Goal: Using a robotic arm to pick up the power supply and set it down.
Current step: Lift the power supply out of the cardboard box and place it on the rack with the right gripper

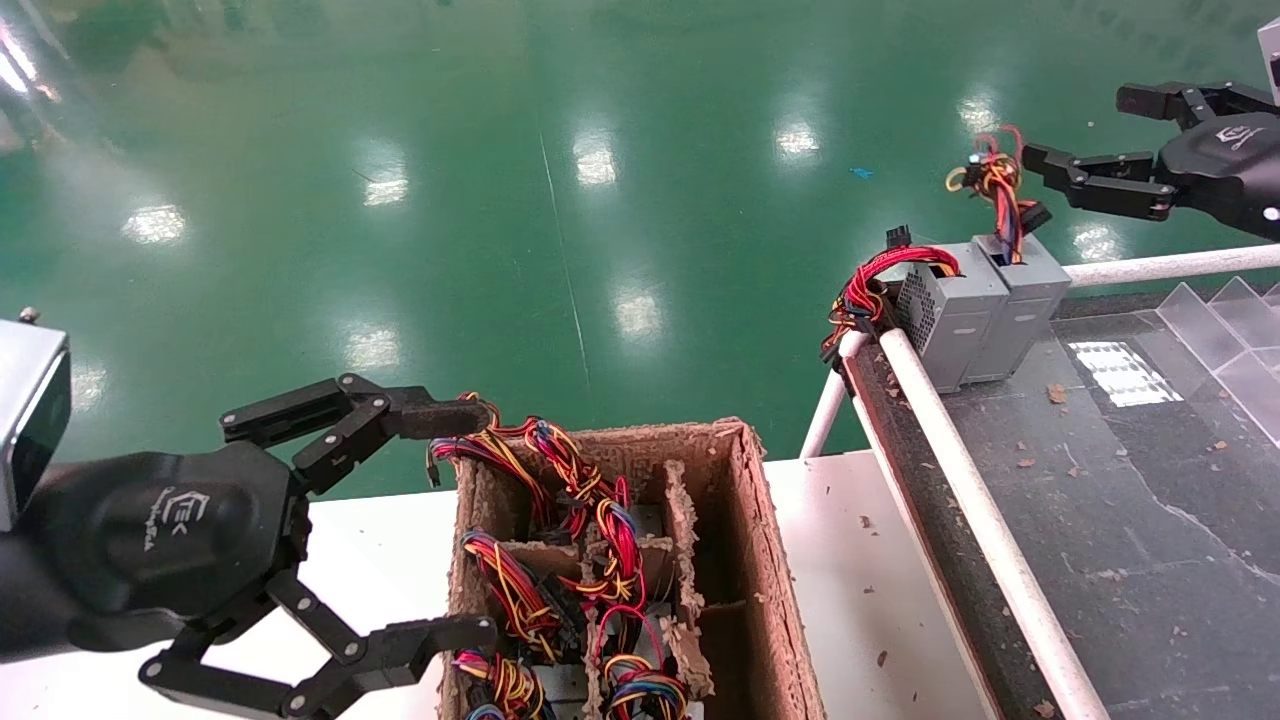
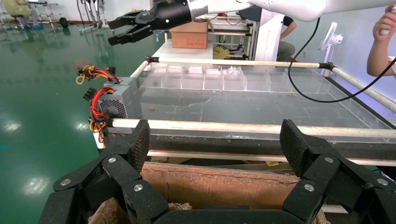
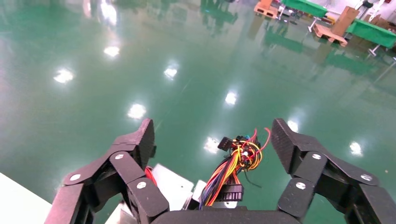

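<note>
The right pincer (image 1: 1095,145), jaws spread wide and holding nothing, hangs just beside the upright wire bundle of the power supply (image 1: 1025,300) standing at the dark tabletop's (image 1: 1130,500) far corner, while the left pincer (image 1: 440,530), also open, idles over the cardboard box (image 1: 760,560).

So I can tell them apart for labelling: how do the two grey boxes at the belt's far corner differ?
The power supply has plain sides and an upright knotted wire bundle, just below the open right gripper. The mesh-faced box beside it has a perforated face and red wires drooping over the rail. Both are small grey metal boxes, standing side by side.
</note>
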Controlling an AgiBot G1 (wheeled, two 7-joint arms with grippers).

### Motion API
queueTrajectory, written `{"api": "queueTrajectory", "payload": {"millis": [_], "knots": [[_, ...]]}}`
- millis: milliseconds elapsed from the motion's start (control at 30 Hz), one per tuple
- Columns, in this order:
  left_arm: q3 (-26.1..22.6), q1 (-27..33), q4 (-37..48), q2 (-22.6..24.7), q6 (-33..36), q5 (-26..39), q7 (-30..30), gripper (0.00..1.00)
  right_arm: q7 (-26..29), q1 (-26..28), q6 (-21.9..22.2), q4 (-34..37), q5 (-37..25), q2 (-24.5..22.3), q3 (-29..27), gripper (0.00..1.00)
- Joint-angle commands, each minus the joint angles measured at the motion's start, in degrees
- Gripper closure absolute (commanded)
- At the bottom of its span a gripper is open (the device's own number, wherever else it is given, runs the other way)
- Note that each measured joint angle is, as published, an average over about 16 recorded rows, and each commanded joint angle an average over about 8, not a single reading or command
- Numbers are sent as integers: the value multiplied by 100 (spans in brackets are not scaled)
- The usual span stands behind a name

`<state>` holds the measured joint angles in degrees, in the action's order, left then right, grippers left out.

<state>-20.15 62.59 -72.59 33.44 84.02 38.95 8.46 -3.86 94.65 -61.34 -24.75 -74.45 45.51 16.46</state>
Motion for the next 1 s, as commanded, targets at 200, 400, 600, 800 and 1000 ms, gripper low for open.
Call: {"api": "queueTrajectory", "payload": {"millis": [200, 400, 600, 800, 1000], "knots": [[0, 0, 1, 0, -2, -1, -1, 0, -87, -149, -149, -69, 271, -33, -105, 0], [0, 0, 2, 0, -2, -1, -1, 0, 59, -465, -379, -542, 577, -135, -104, 0], [-1, 0, 3, 0, -2, -1, -1, 0, 221, -793, -616, -1043, 886, -240, -97, 0], [-1, 0, 3, -1, -2, -2, -2, 0, 383, -1121, -853, -1543, 1195, -346, -90, 0], [-2, 1, 3, -1, -2, -2, -2, 0, 544, -1449, -1090, -2044, 1505, -451, -83, 0]]}}
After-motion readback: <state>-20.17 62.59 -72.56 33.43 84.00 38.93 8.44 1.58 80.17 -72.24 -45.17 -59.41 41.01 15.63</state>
